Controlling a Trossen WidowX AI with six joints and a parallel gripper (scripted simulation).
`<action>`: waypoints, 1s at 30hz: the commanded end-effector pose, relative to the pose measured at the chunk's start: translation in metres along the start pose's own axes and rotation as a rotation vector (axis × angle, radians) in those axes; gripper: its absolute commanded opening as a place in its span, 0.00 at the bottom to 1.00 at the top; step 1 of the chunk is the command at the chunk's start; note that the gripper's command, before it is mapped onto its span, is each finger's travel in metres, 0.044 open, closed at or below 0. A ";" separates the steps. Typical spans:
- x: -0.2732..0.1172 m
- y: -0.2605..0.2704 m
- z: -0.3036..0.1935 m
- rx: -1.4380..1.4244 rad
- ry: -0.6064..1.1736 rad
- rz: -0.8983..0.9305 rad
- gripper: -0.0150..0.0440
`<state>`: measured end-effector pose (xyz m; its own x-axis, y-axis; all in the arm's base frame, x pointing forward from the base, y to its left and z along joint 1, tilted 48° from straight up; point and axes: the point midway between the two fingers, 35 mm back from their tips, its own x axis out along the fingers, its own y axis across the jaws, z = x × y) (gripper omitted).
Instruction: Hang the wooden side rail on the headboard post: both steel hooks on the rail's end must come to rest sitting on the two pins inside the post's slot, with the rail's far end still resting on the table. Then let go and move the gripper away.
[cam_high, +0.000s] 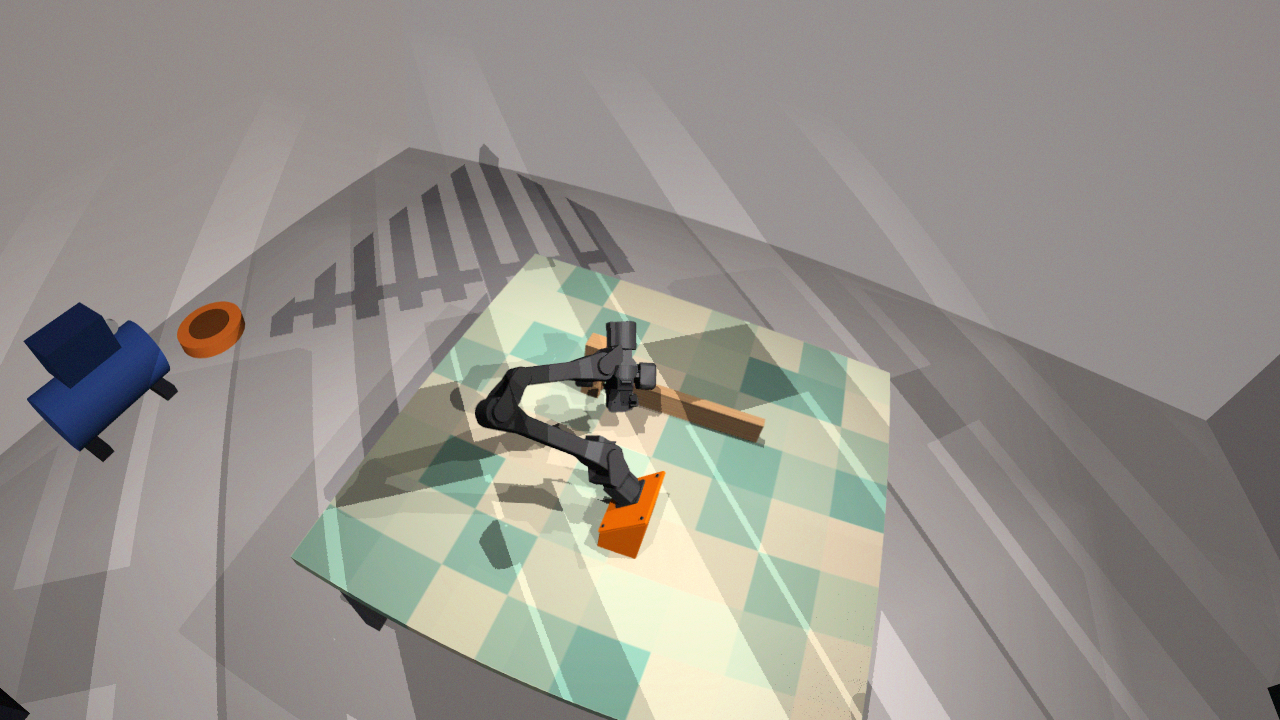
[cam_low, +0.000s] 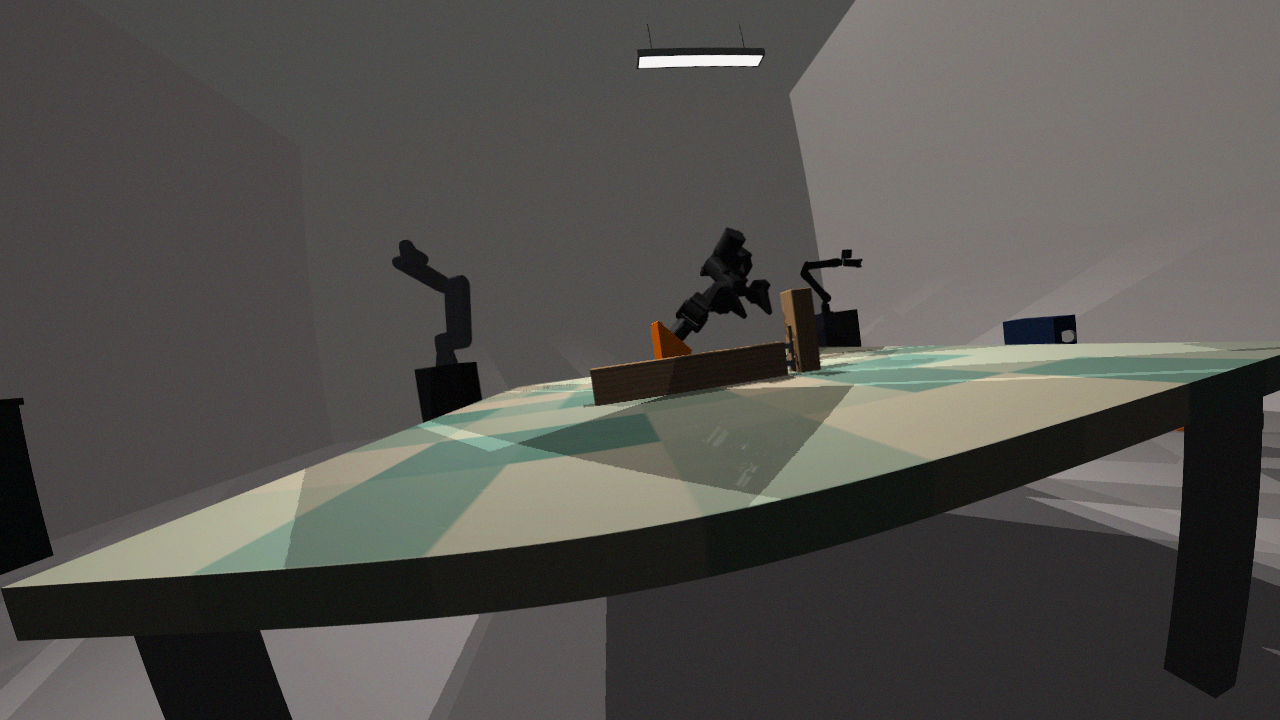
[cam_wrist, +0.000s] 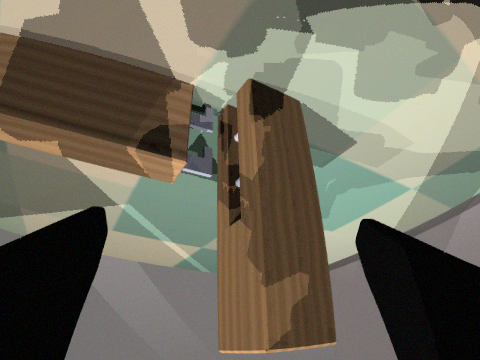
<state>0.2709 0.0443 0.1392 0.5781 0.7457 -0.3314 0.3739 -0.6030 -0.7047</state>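
The wooden side rail (cam_high: 707, 416) (cam_low: 689, 373) (cam_wrist: 90, 90) lies along the table. Its two steel hooks (cam_wrist: 202, 120) stick out toward the wooden headboard post (cam_high: 594, 342) (cam_low: 806, 333) (cam_wrist: 292, 225), which stands upright. In the wrist view the hooks are outside the slot (cam_wrist: 232, 165), just short of it. Two pale pins (cam_wrist: 237, 136) show in the slot. My gripper (cam_low: 755, 312) (cam_wrist: 236, 228) is open and empty, above the rail's hook end and beside the post's upper part. In the top view its fingertips are hard to make out, and the arm partly hides post and rail.
The orange arm base (cam_high: 617, 540) (cam_low: 660, 343) stands on the checkered table (cam_high: 572, 617) (cam_low: 501, 501), on the near side of the rail in the top view. A blue tank (cam_high: 98, 385) and an orange ring (cam_high: 192, 344) are off the table. Other arms (cam_low: 458, 308) stand in the background.
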 end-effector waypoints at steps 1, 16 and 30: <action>-0.005 0.004 -0.001 0.127 0.010 0.007 1.00; -0.018 0.036 -0.034 0.686 0.111 0.135 1.00; -0.016 0.042 -0.042 1.615 0.116 0.153 1.00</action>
<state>0.3028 -0.0015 0.1426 0.6360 0.6385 -0.4334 -0.5989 0.0541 -0.7990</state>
